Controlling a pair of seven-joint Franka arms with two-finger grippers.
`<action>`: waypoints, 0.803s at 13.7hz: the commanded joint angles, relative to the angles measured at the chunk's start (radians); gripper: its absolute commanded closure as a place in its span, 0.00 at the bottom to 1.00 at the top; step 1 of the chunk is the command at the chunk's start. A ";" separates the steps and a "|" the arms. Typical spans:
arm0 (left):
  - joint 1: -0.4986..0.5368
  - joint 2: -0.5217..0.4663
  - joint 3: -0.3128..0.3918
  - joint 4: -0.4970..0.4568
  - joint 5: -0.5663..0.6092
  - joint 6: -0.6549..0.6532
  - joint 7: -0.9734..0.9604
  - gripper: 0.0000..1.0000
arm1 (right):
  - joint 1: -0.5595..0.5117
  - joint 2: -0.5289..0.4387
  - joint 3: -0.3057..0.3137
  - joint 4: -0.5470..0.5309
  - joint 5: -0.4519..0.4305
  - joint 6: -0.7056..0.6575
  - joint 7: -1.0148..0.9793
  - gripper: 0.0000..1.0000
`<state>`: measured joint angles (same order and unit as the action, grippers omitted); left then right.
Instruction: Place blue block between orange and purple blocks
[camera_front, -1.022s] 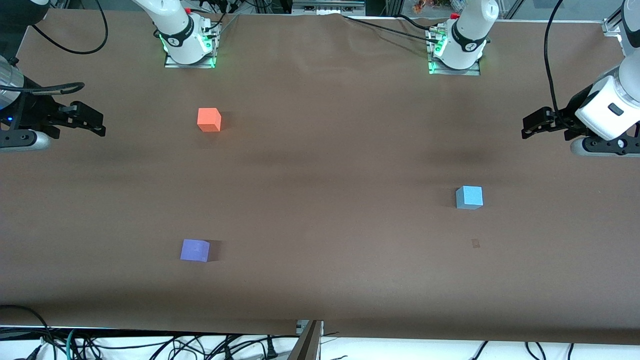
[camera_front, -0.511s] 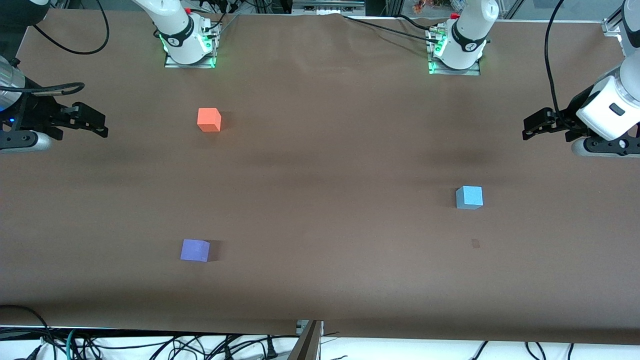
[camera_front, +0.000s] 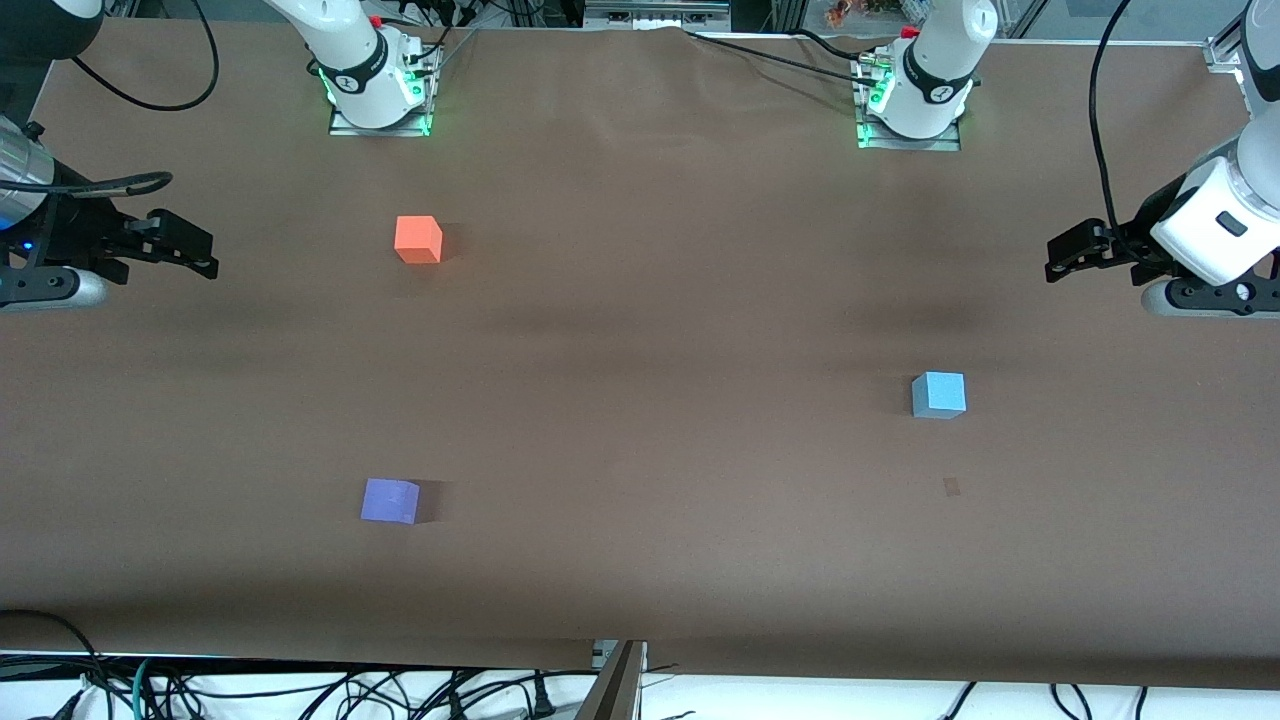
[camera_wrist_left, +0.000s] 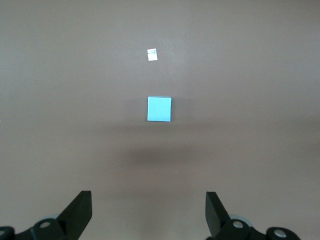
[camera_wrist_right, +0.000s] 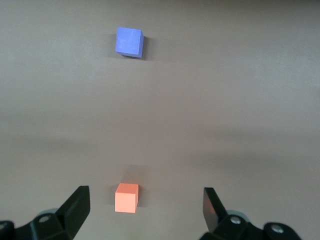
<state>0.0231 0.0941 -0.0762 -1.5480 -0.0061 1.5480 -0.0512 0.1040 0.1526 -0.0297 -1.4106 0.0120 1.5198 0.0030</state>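
Note:
The blue block (camera_front: 939, 394) sits on the brown table toward the left arm's end; it also shows in the left wrist view (camera_wrist_left: 159, 109). The orange block (camera_front: 418, 240) sits toward the right arm's end, near the bases, and shows in the right wrist view (camera_wrist_right: 126, 197). The purple block (camera_front: 390, 501) lies nearer the front camera than the orange one and shows in the right wrist view (camera_wrist_right: 129, 42). My left gripper (camera_front: 1062, 258) is open and empty, high at the table's end. My right gripper (camera_front: 196, 254) is open and empty at its own end.
A small pale tag (camera_front: 951, 487) lies on the table (camera_front: 660, 450) nearer the front camera than the blue block; it shows in the left wrist view (camera_wrist_left: 152, 54). Cables hang below the table's front edge (camera_front: 300, 690). The arm bases (camera_front: 375, 90) stand along the table's edge.
My right gripper has drifted slightly inward over the table. My left gripper has shifted very slightly. The three blocks have not moved.

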 joint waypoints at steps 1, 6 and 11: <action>0.001 0.001 0.001 0.000 0.017 0.006 0.014 0.00 | -0.007 -0.001 0.001 0.001 0.020 0.005 -0.008 0.00; 0.000 0.001 0.001 0.005 0.017 0.009 0.020 0.00 | -0.007 -0.001 0.002 0.001 0.022 0.005 -0.006 0.00; 0.001 0.001 0.001 0.003 0.017 0.009 0.021 0.00 | -0.004 -0.001 0.002 0.001 0.022 0.005 -0.006 0.00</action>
<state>0.0235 0.0989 -0.0758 -1.5479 -0.0060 1.5522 -0.0511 0.1046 0.1532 -0.0294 -1.4106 0.0174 1.5200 0.0030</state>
